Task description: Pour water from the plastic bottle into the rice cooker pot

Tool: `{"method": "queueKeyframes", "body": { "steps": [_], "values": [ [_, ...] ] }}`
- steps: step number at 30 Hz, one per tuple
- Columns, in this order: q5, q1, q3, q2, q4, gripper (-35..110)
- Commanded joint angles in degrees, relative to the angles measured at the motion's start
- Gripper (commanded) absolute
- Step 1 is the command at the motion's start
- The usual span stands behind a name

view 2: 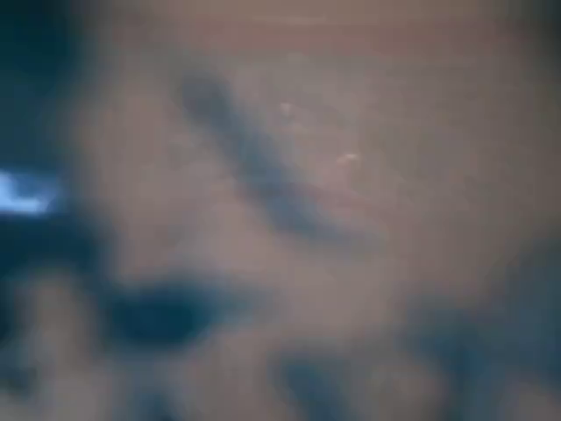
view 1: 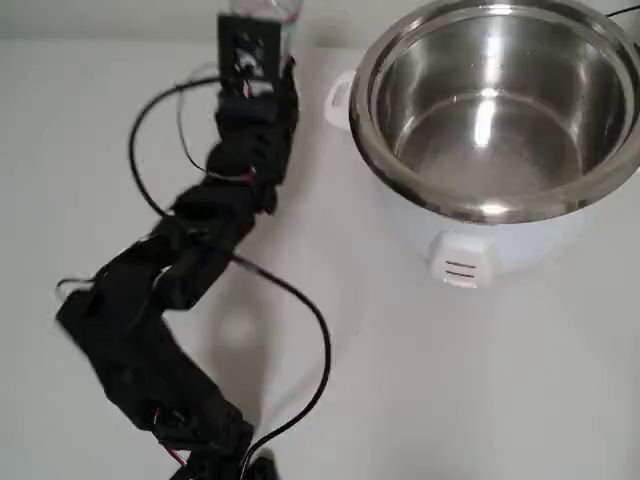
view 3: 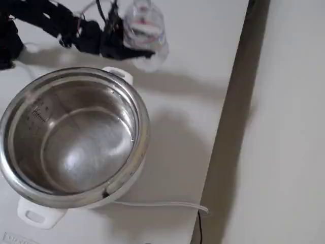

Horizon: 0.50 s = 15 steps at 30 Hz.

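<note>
A: Item one, the plastic bottle (view 3: 144,30)?
B: Over the white worktop (view 3: 193,76), just beyond the cooker's side handle in the fixed view.
A: Gripper (view 3: 122,43)?
B: Black, up against the bottle's left side; pinching or merely touching, I cannot tell. Wrist view is blurred.
A: The rice cooker pot (view 1: 500,110)?
B: Steel, shiny, seated in its white body, well right of the arm overhead.
</note>
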Motion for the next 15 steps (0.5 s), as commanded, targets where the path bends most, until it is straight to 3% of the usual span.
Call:
{"method": "queueKeyframes", "body": {
  "steps": [1,9,15],
  "values": [
    [8.7,0.9,-5.7,19.2,12.8,5],
    [35.7,8.0,-31.0,19.2,45.2,4],
    [45.1,11.4,-36.6,17.7,50.1,5]
  ]
}}
